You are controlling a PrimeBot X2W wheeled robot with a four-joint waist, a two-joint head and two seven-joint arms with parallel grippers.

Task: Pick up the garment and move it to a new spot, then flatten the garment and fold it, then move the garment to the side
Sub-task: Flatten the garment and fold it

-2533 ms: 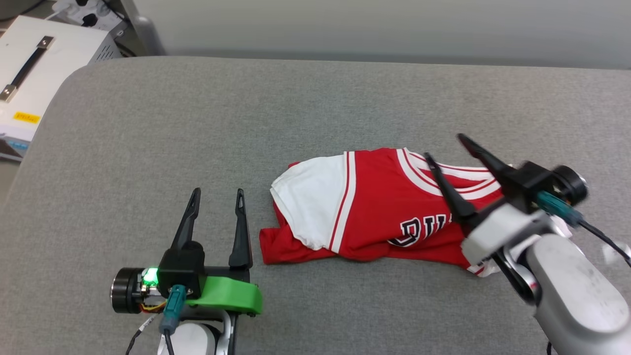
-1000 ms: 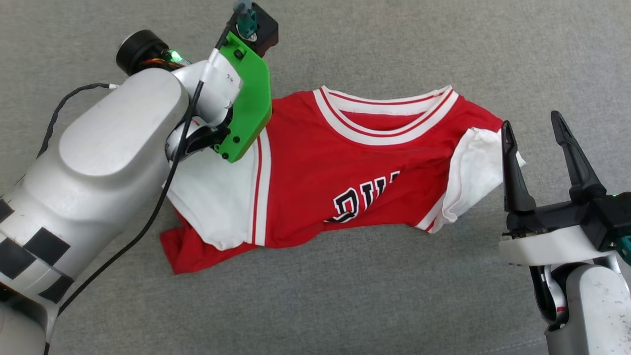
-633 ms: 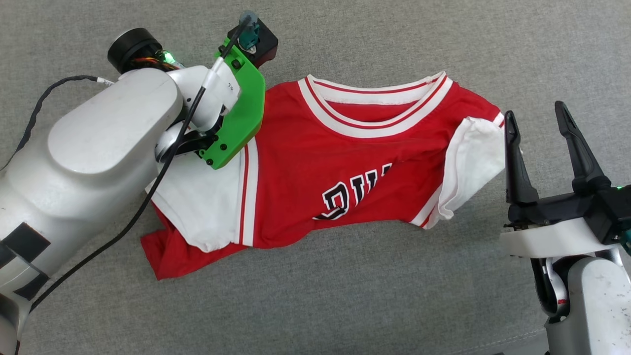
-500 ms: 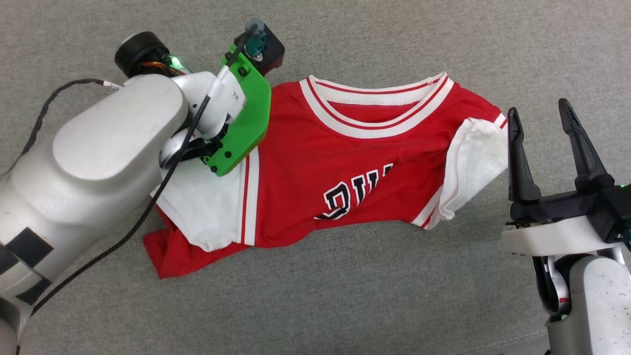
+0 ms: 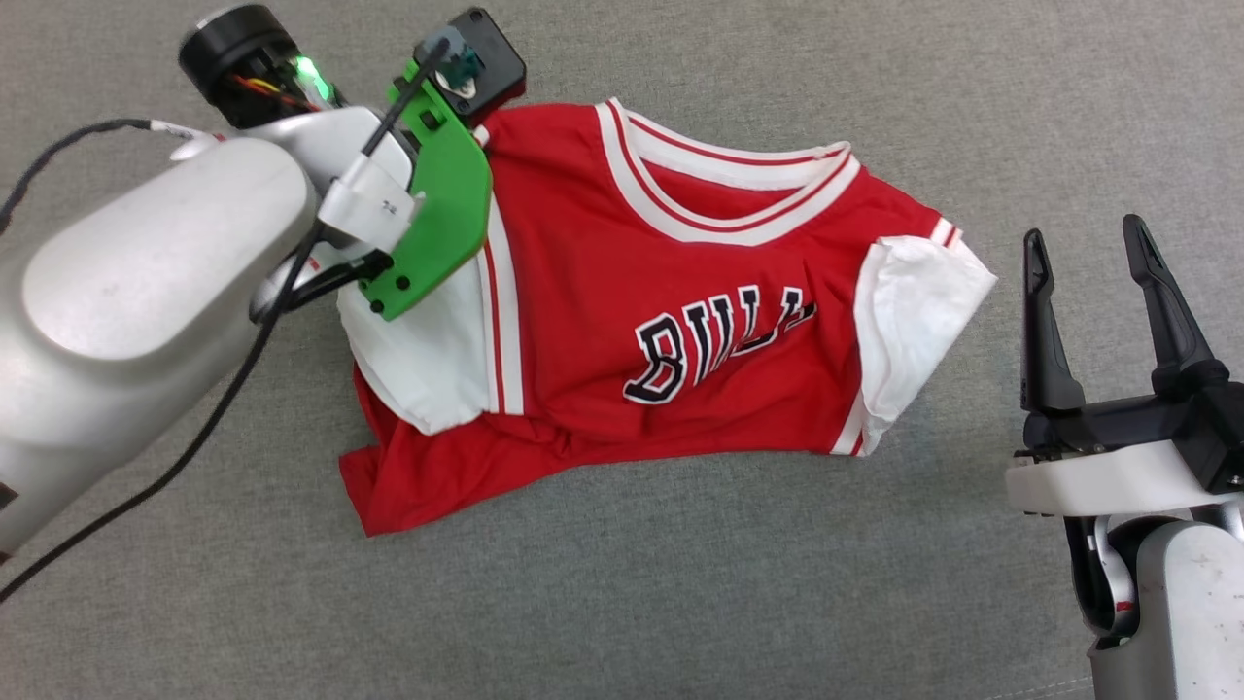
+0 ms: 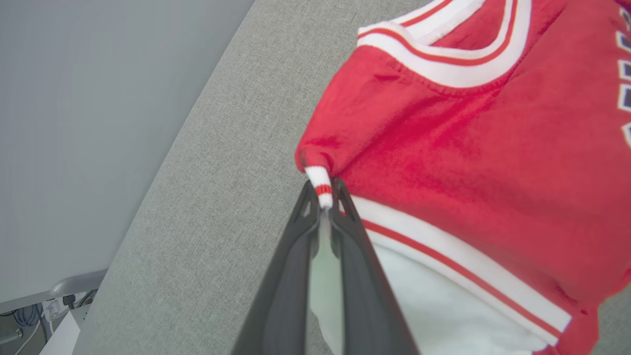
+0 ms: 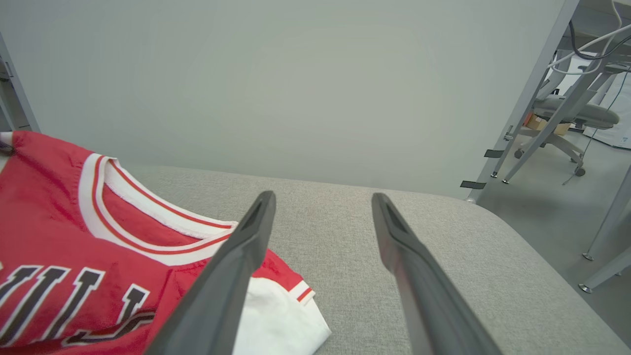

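Observation:
The garment [image 5: 622, 321], a red jersey T-shirt with white sleeves, striped trim and black lettering, lies rumpled on the grey padded surface [image 5: 680, 603]. Its lower part is bunched underneath. In the left wrist view my left gripper [image 6: 325, 197] is shut on the striped trim at the garment's [image 6: 468, 148] shoulder, where the cloth is pulled up into a peak. In the head view the left arm [image 5: 146, 292] covers that corner. My right gripper [image 5: 1088, 253] stands open just right of the white sleeve [image 5: 914, 311], apart from it. The right wrist view shows its open gripper [image 7: 320, 202] above the grey surface, the garment [image 7: 74, 236] to their left.
The grey surface's rounded far edge [image 7: 493, 207] meets a plain wall. Beyond it to the right stand metal table legs [image 7: 532, 93] and a chair [image 7: 567, 118] on the floor. A cable [image 5: 194, 437] hangs from my left arm.
My left gripper has shut on the shoulder trim and drawn it up and back. The chest lettering now shows more fully. The right gripper has stayed open beside the sleeve.

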